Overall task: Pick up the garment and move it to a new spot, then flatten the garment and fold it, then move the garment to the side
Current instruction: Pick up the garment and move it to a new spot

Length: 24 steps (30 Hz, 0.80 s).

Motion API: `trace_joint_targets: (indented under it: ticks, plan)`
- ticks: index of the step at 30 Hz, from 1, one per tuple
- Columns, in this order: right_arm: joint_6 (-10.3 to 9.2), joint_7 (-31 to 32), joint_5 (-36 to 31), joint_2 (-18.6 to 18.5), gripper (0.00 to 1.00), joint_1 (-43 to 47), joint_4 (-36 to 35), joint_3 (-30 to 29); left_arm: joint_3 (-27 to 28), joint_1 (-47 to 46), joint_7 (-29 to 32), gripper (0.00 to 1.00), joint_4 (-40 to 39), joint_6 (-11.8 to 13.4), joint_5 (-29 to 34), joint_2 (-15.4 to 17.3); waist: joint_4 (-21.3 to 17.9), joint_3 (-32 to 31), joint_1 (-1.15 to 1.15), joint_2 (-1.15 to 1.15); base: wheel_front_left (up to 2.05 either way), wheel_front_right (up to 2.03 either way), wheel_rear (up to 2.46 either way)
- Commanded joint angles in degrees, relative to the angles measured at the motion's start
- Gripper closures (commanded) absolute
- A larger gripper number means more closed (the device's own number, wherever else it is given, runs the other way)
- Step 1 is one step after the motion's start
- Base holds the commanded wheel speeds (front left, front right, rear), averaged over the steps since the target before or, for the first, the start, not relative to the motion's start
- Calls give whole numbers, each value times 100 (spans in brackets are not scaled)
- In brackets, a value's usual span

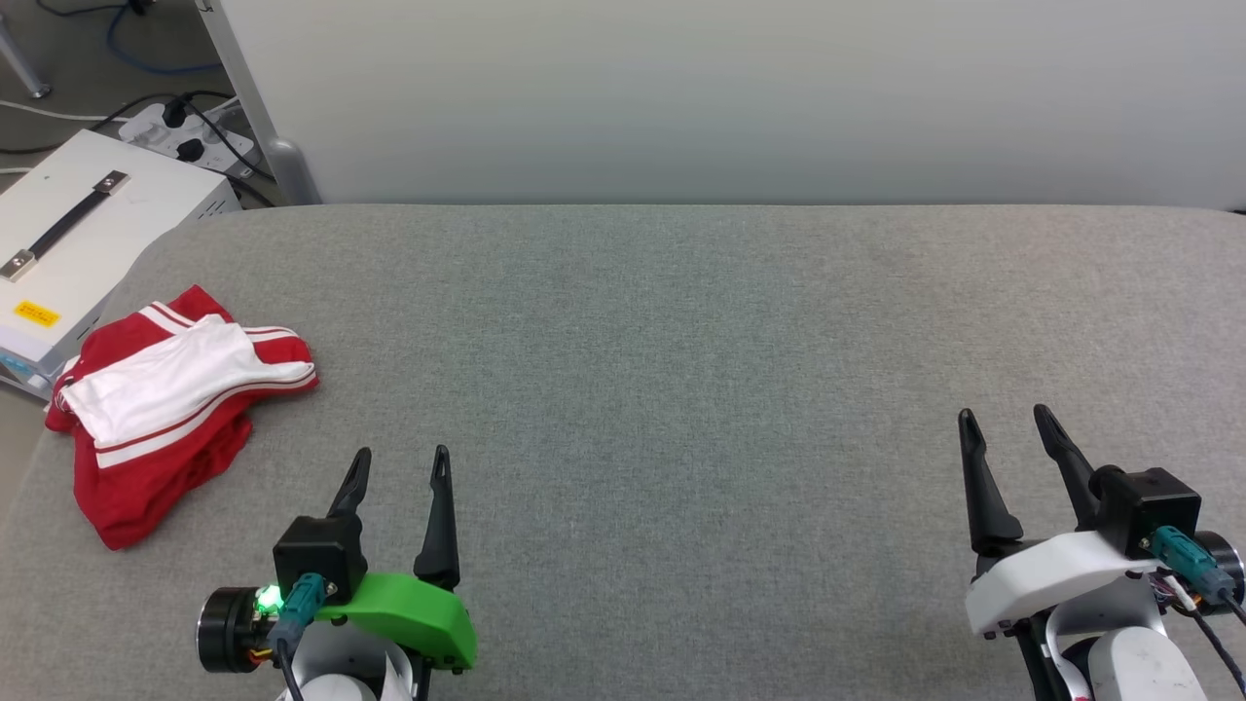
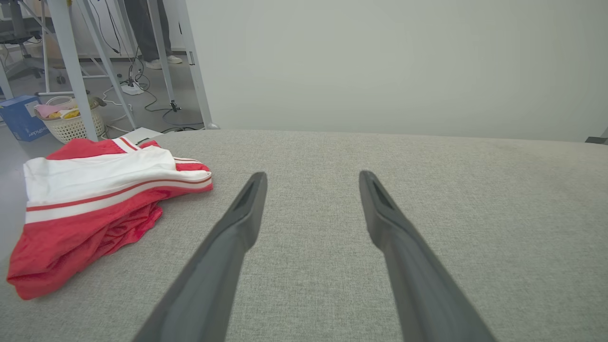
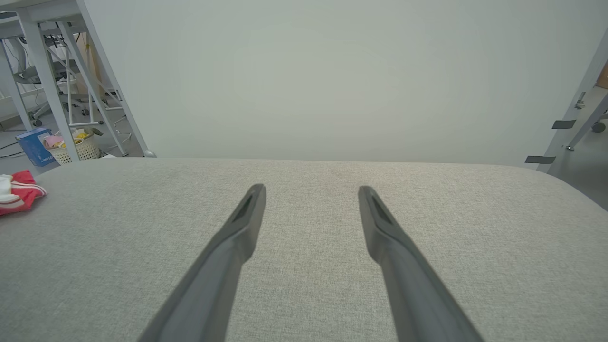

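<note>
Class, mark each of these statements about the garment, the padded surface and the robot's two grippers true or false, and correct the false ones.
1. The red jersey garment with white striped sleeves lies near the left edge of the grey fabric surface. True.
2. The left gripper is shut on the garment. False: its fingers stand apart and clear of the garment, which lies to its left.
3. The right gripper is open over bare surface. True.
4. The garment is spread flat with its chest number showing. False: it is bunched up, and no number shows.
5. A white box with a black handle strap sits off the surface, beyond its far left corner. True.
</note>
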Motion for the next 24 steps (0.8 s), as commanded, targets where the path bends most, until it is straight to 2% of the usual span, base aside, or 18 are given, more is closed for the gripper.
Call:
trace_joint_targets:
  ticks: [1, 12, 24]
  plan:
    - [28, -59, 81, -19, 0, -93, 47, -12, -14, -81, -56, 0, 29, -12, -61, 10, 6, 3, -1, 44, 0, 0, 0]
    - [32, -186, 217, -22, 0, -148, 114, 112, -38, -134, -185, 0, 139, -11, -128, 11, 207, 55, -1, 50, 0, 0, 0]
    - [37, -339, 51, -25, 0, -160, 276, 434, -75, -153, -340, 0, 245, 2, -172, 13, 954, 72, -1, 57, 0, 0, 0]
